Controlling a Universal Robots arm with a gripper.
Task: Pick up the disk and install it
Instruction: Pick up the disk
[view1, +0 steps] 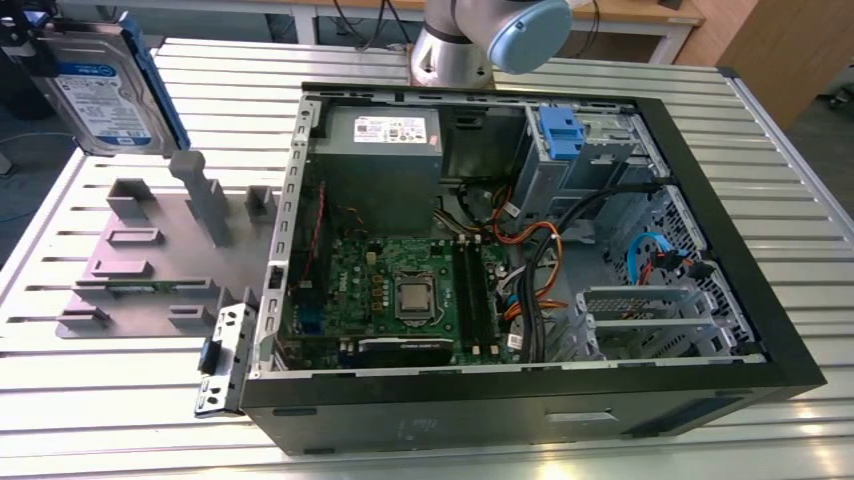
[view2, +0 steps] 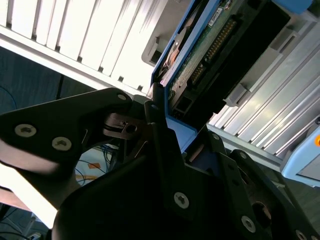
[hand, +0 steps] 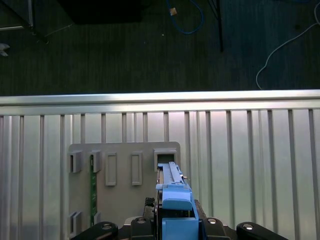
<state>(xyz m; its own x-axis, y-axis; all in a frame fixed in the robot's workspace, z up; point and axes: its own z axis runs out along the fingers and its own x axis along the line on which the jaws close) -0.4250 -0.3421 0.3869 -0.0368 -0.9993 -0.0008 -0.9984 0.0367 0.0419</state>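
The disk hangs upright in the air at the exterior view's far left, above the grey fixture plate. It shows a blue-and-white label and blue rails along its edges. My gripper is shut on it from the left side. In the second wrist view the black fingers clamp the blue rail, with the disk's green circuit board beyond them. The first wrist view shows the disk edge-on over the fixture plate.
An open black computer case lies on the slatted metal table, to the exterior view's right of the plate. Inside it are a grey power-supply box, a motherboard, loose cables and a blue caddy clip. The arm's base stands behind the case.
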